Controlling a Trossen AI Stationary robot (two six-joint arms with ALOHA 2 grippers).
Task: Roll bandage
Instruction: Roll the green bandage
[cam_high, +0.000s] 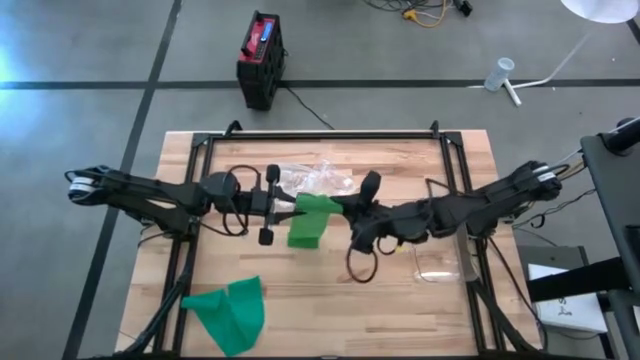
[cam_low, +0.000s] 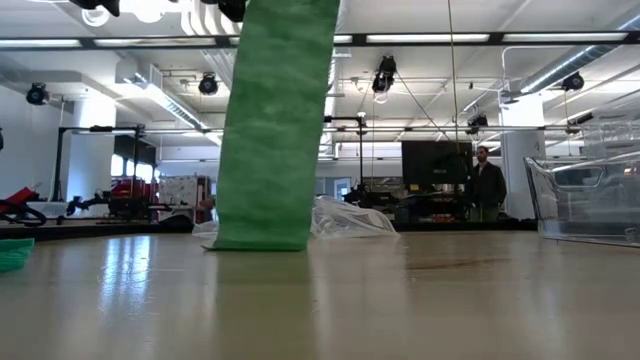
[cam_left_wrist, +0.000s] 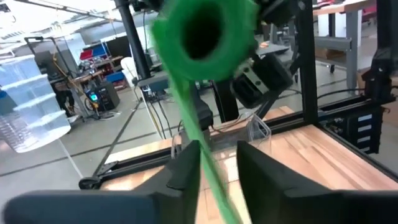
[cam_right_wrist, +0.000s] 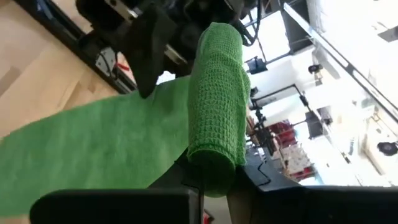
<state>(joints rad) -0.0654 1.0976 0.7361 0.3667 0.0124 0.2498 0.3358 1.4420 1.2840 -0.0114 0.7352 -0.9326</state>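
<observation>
A green bandage is partly wound into a roll (cam_right_wrist: 214, 106), held above the table's middle by my right gripper (cam_right_wrist: 214, 193), which is shut on it. The roll's hollow end (cam_left_wrist: 202, 31) faces my left gripper (cam_left_wrist: 217, 168). From the roll a loose strip (cam_low: 275, 120) hangs down, and its lower end (cam_low: 260, 240) rests on the table. My left gripper (cam_high: 292, 205) is open just left of the roll, with the strip (cam_left_wrist: 208, 168) running between its fingers. A second green bandage (cam_high: 230, 310) lies crumpled near the table's front left. My right gripper pinches the roll's near end (cam_right_wrist: 211, 171) between its two fingers. It comes in roughly level from the table's right, the fingers lying along the roll. The roll is clear of the table, its strip hanging below. Whether my left gripper touches the strip, I cannot tell.
A crumpled clear plastic bag (cam_high: 318, 178) lies behind the grippers. A clear plastic box (cam_high: 440, 262) stands at the right. The black frame's rails (cam_high: 320, 135) run around the table. A person (cam_low: 487, 185) stands in the room beyond.
</observation>
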